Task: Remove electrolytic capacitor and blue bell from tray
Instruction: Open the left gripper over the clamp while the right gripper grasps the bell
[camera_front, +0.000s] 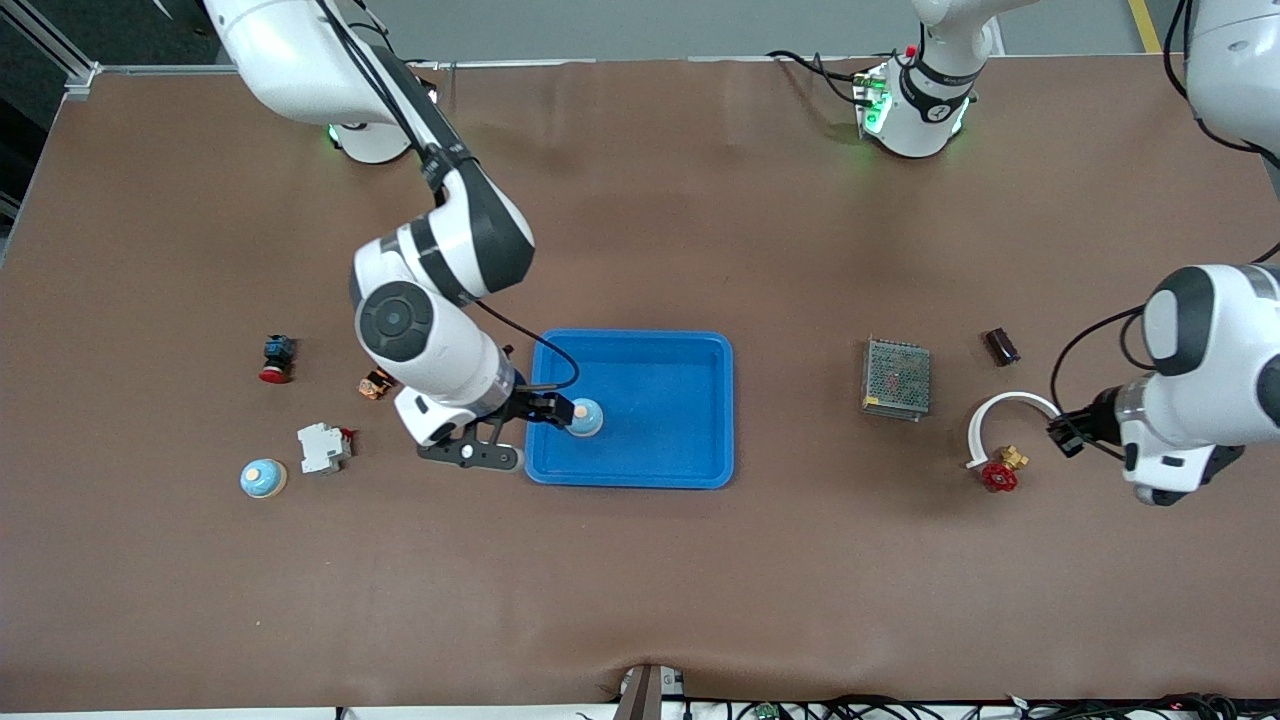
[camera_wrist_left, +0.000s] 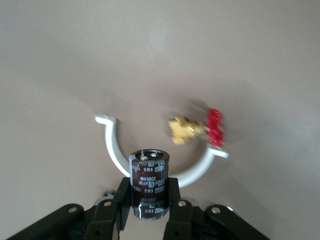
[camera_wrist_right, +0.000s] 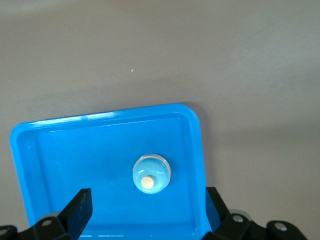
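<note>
A light blue bell with a cream button stands in the blue tray, near the tray's end toward the right arm. Over that end of the tray hangs my right gripper, open, with nothing between its fingers. The right wrist view shows the bell ahead of the right gripper, clear of both fingers, inside the tray. My left gripper is shut on a dark brown capacitor with white print. In the front view the left gripper hangs beside a white curved clamp.
A brass valve with a red handle, a metal mesh box and a small dark block lie toward the left arm's end. Toward the right arm's end lie a second blue bell, a white breaker, a red button switch and a small orange part.
</note>
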